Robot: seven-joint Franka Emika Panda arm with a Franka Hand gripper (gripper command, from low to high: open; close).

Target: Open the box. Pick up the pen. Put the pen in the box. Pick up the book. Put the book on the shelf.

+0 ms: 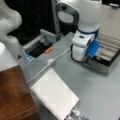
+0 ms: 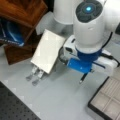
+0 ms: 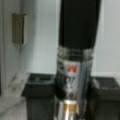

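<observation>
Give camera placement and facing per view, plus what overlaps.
Front view: high, looking down the table; arm over the open box, book below, shelf at left.
Front view: high, opposite side; arm hides the gripper, pen hanging beneath.
Wrist view: looks along the gripper, both fingers clamping the pen.
Shared: book, box, shelf in both front views.

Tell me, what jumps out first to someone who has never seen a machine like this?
The big white robot arm with its blue band fills a front view's top, and its claw grips a thin black pen with silvery bands, seen close in the wrist view. The open silver-grey metal box with grey compartments sits at a front view's right. The large white spiral-bound notebook lies on the grey table by the reddish-brown wooden shelf.
</observation>
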